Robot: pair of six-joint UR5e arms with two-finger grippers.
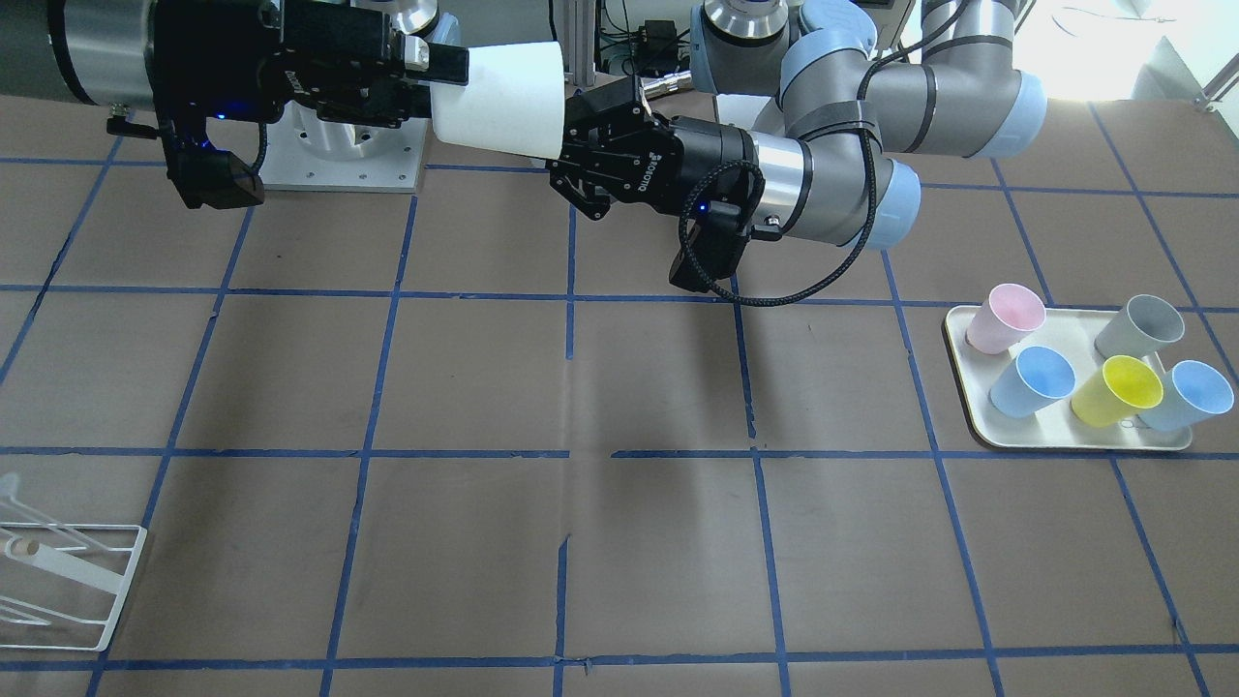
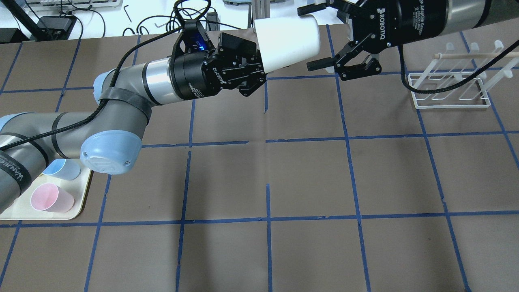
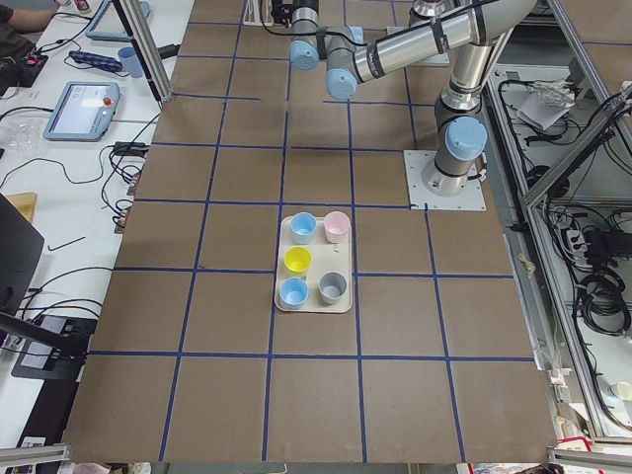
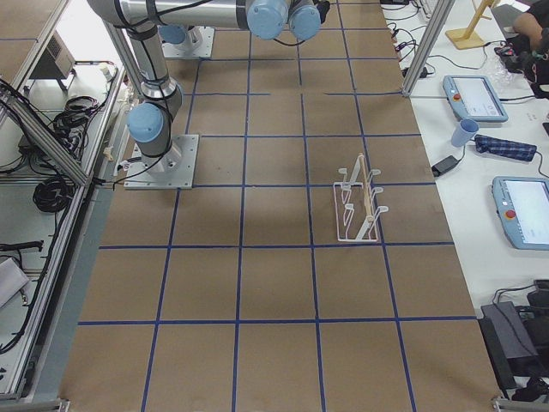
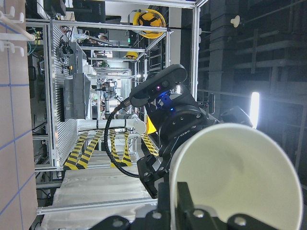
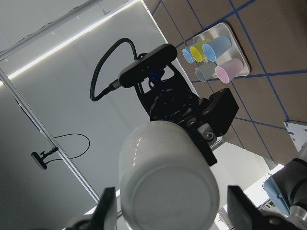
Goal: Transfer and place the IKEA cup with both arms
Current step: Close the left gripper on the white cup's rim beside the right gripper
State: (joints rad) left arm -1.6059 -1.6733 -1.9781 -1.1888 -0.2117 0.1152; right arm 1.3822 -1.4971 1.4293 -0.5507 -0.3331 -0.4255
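The off-white IKEA cup (image 2: 288, 42) is held on its side in the air above the far middle of the table; it also shows in the front view (image 1: 498, 97). My left gripper (image 2: 258, 69) is shut on its rim, with one finger (image 5: 184, 201) inside the open mouth (image 5: 240, 177). My right gripper (image 2: 315, 37) is open around the cup's base. In the right wrist view its fingers (image 6: 106, 211) stand apart from the base (image 6: 168, 182) on both sides.
A cream tray (image 1: 1074, 436) on my left side holds a pink cup (image 1: 1007, 318), a grey cup (image 1: 1140, 326), a yellow cup (image 1: 1118, 390) and two blue cups. A white wire rack (image 2: 446, 87) stands on my right side.
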